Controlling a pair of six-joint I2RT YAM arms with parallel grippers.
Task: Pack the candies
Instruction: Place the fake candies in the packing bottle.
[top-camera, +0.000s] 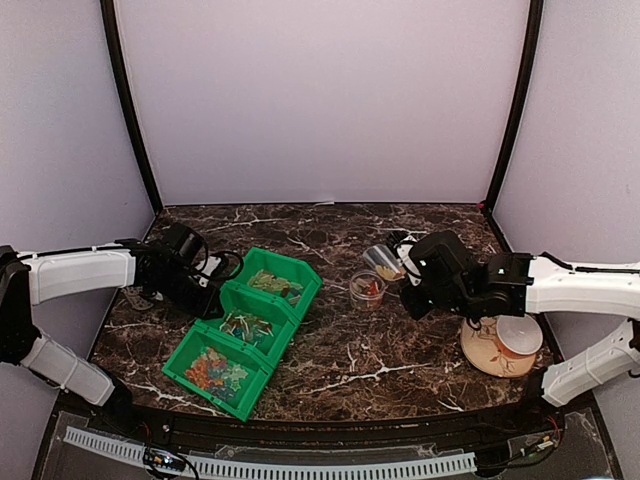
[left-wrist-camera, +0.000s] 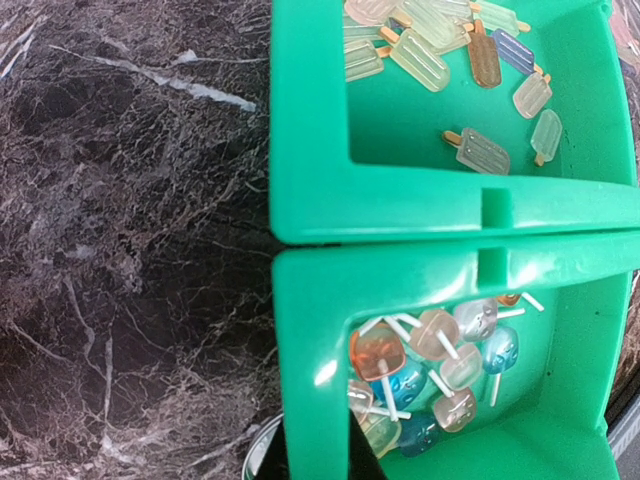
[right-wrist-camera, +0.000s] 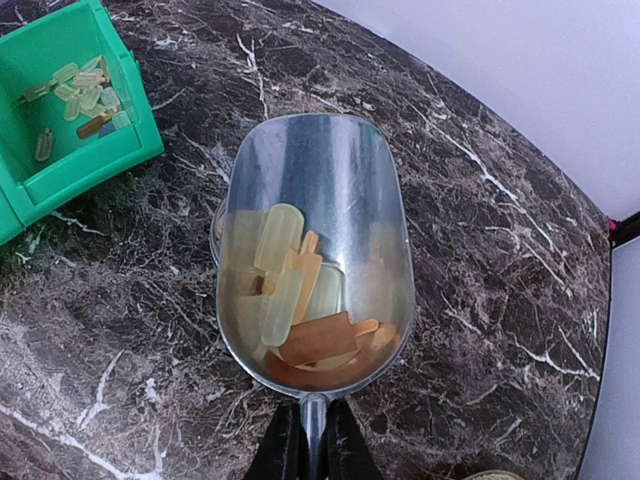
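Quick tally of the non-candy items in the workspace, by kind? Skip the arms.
Green bins: 3
Clear cup: 1
Metal scoop: 1
Patterned plate: 1
White bowl: 1
Total: 7

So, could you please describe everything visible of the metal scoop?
The metal scoop is shiny and silvery, with a rounded, trough-like bowl and a narrow handle. The right gripper is shut on that handle, holding it off the marble table. Pale yellow and orange popsicle-shaped candies lie heaped at the bowl's handle end; its front is bare. From above it hangs beside a small clear cup.
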